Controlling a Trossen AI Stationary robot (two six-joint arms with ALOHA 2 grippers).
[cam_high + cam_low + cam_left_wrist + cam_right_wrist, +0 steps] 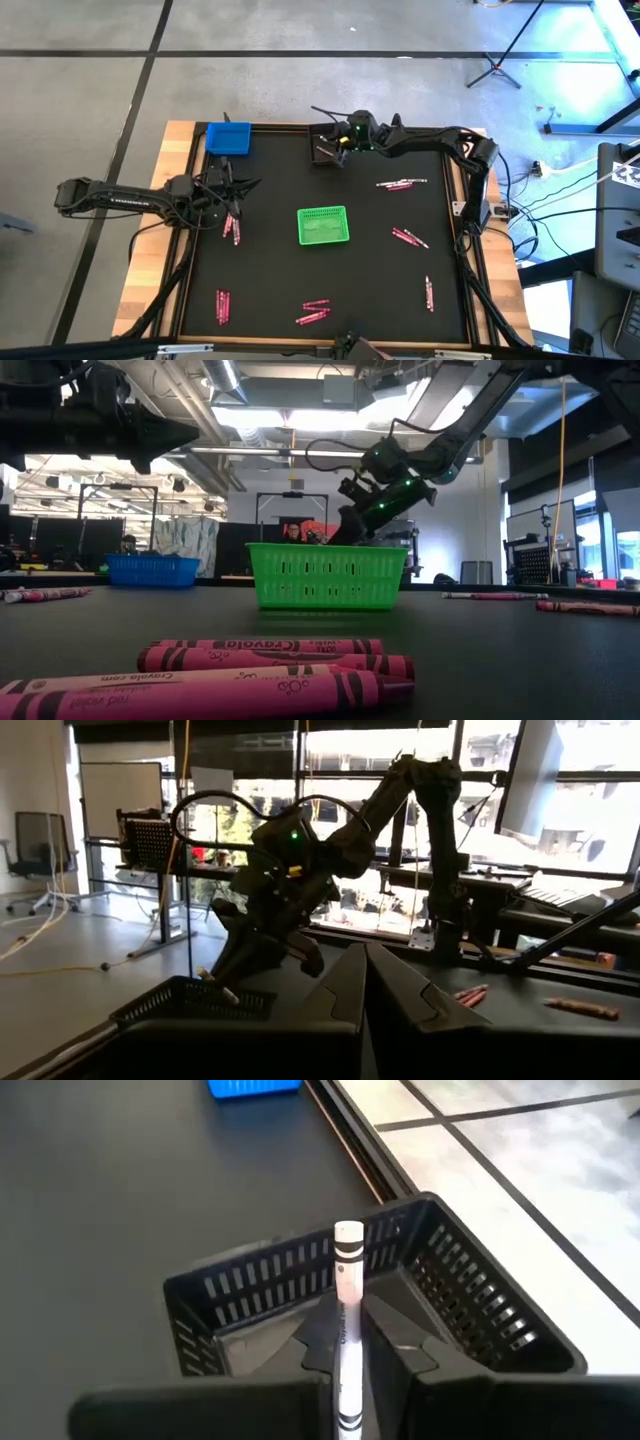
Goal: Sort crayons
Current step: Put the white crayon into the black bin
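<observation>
My right gripper (347, 1342) is at the table's far edge, shut on a white crayon (347, 1275) above the black bin (470, 1305); it also shows in the high view (338, 147). My left gripper (365, 982) hangs shut and empty above the table's left side (232, 192), over a few pink crayons (232, 226) lying flat on the mat. More pink crayons lie on the mat at the near left (222, 306), the near middle (313, 313) and the right (408, 237). The green bin (323, 225) stands mid-table and the blue bin (228, 138) at the far left. My right gripper pinches the white crayon's shaft (345, 1330) between its two fingers. The crayon lies along the fingers, and its free end (348, 1235) sticks out past the fingertips. The fingers slant downward toward the black bin. The crayon is clear of the table, its end over the bin's opening.
A raised wooden rim (180, 150) frames the black mat. Further pink crayons lie at the far right (400, 183) and near right (429, 292). In the low view, three crayons (260, 660) lie close in front of the green bin (325, 575).
</observation>
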